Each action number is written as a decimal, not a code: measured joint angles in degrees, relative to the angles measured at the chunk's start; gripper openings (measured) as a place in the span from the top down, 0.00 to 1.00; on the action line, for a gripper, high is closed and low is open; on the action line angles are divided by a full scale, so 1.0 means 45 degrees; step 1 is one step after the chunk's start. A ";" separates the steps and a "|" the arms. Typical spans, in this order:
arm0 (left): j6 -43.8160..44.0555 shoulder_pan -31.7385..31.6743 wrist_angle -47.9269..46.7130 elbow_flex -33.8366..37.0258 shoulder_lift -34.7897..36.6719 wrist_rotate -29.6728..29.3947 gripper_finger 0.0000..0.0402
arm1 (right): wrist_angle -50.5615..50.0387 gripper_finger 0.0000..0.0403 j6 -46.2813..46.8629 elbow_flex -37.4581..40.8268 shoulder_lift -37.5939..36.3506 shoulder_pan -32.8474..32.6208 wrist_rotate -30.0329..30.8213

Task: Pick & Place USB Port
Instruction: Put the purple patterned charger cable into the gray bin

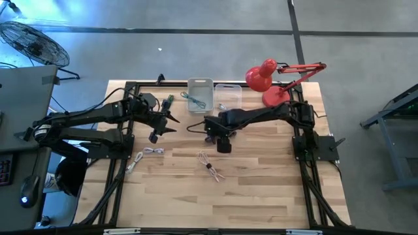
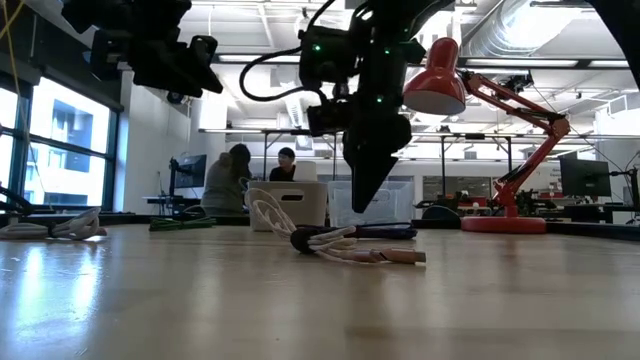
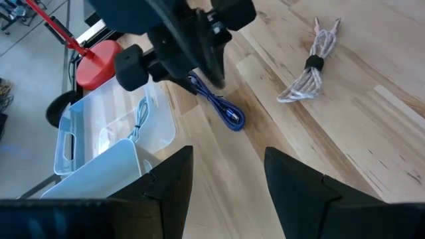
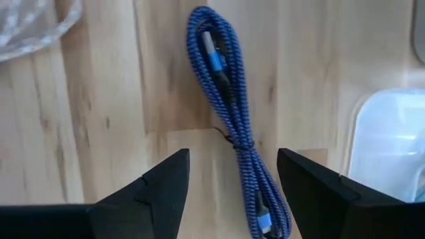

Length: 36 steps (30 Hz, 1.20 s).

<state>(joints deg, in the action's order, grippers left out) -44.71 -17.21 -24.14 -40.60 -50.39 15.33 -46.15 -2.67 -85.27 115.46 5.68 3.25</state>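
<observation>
The right gripper hangs with its fingers spread wide and empty, straddling a coiled blue USB cable that lies flat on the tabletop, at the centre of the high frame. To the left of centre, the left gripper waits above the wood, fingers parted and holding nothing. Just beyond the blue cable, at the top centre of the overhead frame, stand two bins side by side: a white bin with a pale teal cable in it, and a clear bin with a small cable in it. A bundled white cable lies lower centre, another white cable at left. A red desk lamp stands upper right.
</observation>
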 joint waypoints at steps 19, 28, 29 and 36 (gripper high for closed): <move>0.0005 0.0000 -0.0019 0.0000 0.0000 0.0006 0.55 | 0.0023 0.45 0.0581 -0.0005 0.0000 0.0275 -0.0530; 0.0005 0.0000 -0.0019 0.0000 0.0000 0.0010 0.55 | -0.0024 0.45 0.0591 -0.0010 0.0285 0.0401 -0.0666; 0.0005 -0.0005 -0.0019 0.0000 0.0000 0.0010 0.55 | -0.0025 0.45 0.0591 -0.0010 0.0333 0.0401 -0.0682; 0.0009 0.0000 -0.0011 0.0000 0.0000 0.0019 0.55 | 0.0060 0.45 0.0530 -0.0010 0.0810 0.0435 -0.0783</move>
<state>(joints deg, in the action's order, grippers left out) -44.67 -17.21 -24.19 -40.60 -50.39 15.42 -45.88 -0.28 -85.32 119.11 7.64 -0.27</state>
